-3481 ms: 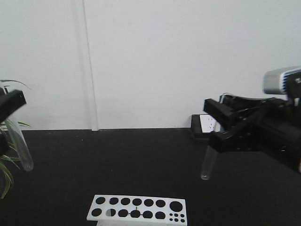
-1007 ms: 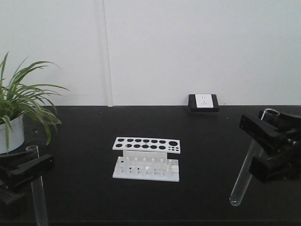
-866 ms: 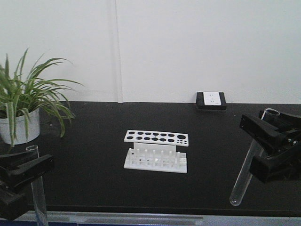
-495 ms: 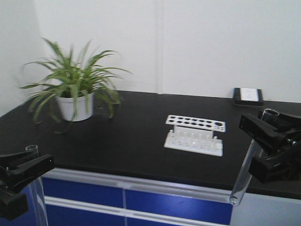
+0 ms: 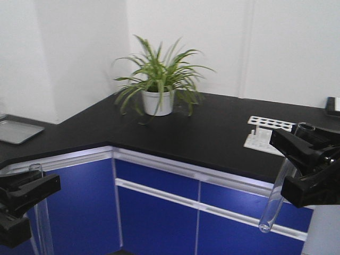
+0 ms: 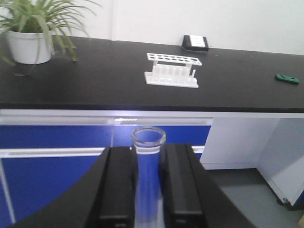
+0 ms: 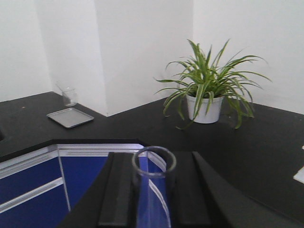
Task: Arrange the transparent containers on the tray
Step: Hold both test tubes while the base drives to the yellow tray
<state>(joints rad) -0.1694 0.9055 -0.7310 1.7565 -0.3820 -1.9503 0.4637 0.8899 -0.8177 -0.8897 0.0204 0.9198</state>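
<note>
Transparent containers, 2 of them, are each held in one of my grippers, out in front of the black counter (image 5: 207, 133) rather than on it.

The left gripper (image 5: 40, 207) sits low at the left of the front view. Its 2 black fingers are drawn in against a clear test tube (image 5: 43, 234) that stands close to upright, open rim on top. My left wrist camera looks down on that rim with a finger pressed to each side of the glass.

The right gripper (image 5: 287, 170) is at the right edge, fingers likewise clamped onto the second test tube (image 5: 271, 207). This one leans, rim up toward the right and rounded closed end down toward the left, hanging in front of the blue cabinet doors (image 5: 159, 212). The right wrist camera shows the rim squeezed between both fingers.

On the counter I see a potted plant (image 5: 158, 79) in a white pot near the wall corner, and a white holed rack (image 5: 265, 133) further right. On the counter's left wing lies a grey metal tray (image 5: 16, 130), with a small glass beaker (image 7: 69, 96) just beyond it, well apart from both tubes.
</note>
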